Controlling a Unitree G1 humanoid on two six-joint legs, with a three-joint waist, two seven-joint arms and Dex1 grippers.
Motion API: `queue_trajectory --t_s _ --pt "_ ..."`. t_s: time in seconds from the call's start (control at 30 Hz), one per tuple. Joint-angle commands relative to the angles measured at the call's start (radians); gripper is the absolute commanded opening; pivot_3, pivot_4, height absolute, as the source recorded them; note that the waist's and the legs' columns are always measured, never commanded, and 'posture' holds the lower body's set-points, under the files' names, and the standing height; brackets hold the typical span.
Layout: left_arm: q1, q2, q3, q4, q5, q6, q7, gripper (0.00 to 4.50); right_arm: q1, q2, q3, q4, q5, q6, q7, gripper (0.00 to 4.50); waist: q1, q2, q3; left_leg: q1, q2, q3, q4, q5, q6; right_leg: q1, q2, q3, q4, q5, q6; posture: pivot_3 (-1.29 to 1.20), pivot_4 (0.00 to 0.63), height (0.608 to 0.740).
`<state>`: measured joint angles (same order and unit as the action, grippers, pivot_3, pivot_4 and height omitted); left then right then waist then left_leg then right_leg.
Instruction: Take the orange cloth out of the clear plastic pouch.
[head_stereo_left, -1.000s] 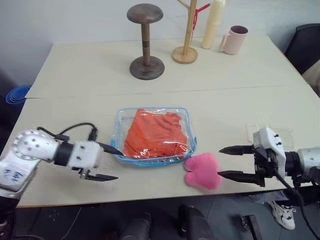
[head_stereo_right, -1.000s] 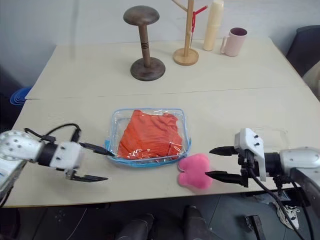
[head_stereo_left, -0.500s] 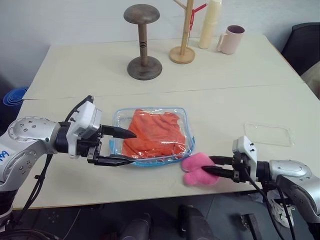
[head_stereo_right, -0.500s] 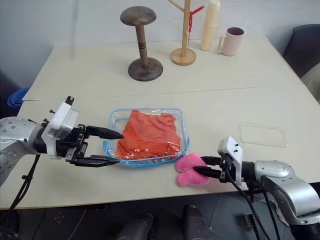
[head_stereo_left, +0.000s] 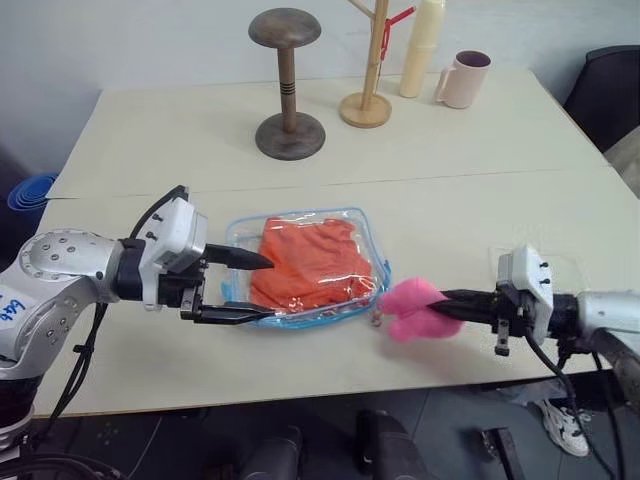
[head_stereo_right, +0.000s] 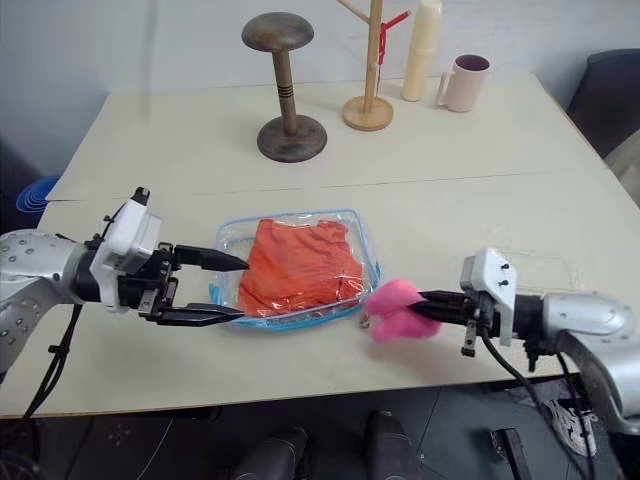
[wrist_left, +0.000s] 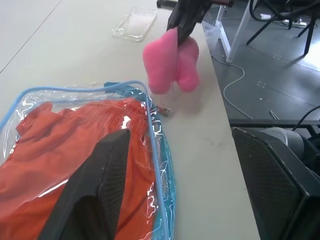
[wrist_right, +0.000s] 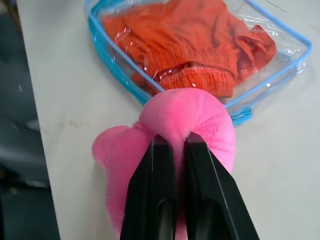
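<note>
Head views: On the table (head_stereo_left: 480, 200), near its front edge, the pouch (head_stereo_left: 370, 232) lies flat with the cloth (head_stereo_left: 310, 265) sealed inside. The right gripper (head_stereo_left: 452, 306) is clenched on the pink heart (head_stereo_left: 412, 308), the plush charm at the pouch's right corner, lifted just off the table. The left gripper (head_stereo_left: 245, 286) stands released, its fingers spread around the pouch's left edge, one over it and one at table level. A small clear sheet (head_stereo_right: 545, 268) lies by the right edge; a wooden stand (head_stereo_left: 290, 85), a peg stand (head_stereo_left: 371, 60) and a mug (head_stereo_left: 462, 78) line the far edge.

Left wrist view: One finger (wrist_left: 100, 190) hangs over the cloth, not pressing that can be told; beyond the pouch's blue edging the heart dangles from the other gripper.

Right wrist view: Both fingers (wrist_right: 155, 200) pinch deep into the heart, the pouch just beyond it.

The step in hand looks like opening the pouch: one hand to pin it, the other to tug the charm. Next, the left gripper likely needs to close on the left edge so that a pull on the heart runs the zip rather than dragging the whole pouch.
</note>
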<state>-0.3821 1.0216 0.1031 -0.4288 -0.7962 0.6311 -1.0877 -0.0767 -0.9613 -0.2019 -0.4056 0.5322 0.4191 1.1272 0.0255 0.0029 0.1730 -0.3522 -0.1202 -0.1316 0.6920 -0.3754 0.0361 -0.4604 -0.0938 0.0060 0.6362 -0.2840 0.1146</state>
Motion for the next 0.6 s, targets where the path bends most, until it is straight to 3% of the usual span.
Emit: queue_trajectory --t_s 0.03,0.23,0.4,0.6 --pt "-0.017 -0.009 0.011 -0.025 0.013 -0.015 -0.005 3.43 -0.054 -0.058 -0.018 0.083 -0.068 -0.100 0.054 0.02 0.000 0.000 0.000 0.000 0.000 0.000 0.000 0.000 0.000 0.000 0.000 0.000 0.000 0.000 0.000 0.00 0.150 0.740" --pt "-0.026 -0.034 -0.008 -0.028 0.030 -0.020 -0.016 3.43 -0.204 0.029 0.028 0.075 -0.032 -0.128 0.029 0.02 -0.003 0.000 0.000 0.000 0.002 0.001 0.000 0.000 -0.001 0.000 0.001 0.000 0.000 0.000 0.000 0.00 0.150 0.740" --pt "-0.054 -0.058 -0.065 -0.031 0.052 -0.031 -0.048 3.43 -0.299 0.116 0.232 -0.009 -0.033 -0.123 0.104 0.02 -0.002 0.000 0.000 0.000 0.002 0.001 0.001 -0.001 -0.001 0.000 0.001 0.000 0.000 0.000 0.000 0.00 0.150 0.740" --pt "-0.078 -0.093 -0.128 -0.025 0.093 -0.044 -0.072 3.43 -0.401 0.190 0.435 0.055 -0.130 -0.201 0.213 0.02 -0.002 0.000 0.000 -0.001 0.002 0.001 0.002 -0.001 -0.001 0.000 0.001 0.000 0.000 0.000 0.000 0.00 0.150 0.740"
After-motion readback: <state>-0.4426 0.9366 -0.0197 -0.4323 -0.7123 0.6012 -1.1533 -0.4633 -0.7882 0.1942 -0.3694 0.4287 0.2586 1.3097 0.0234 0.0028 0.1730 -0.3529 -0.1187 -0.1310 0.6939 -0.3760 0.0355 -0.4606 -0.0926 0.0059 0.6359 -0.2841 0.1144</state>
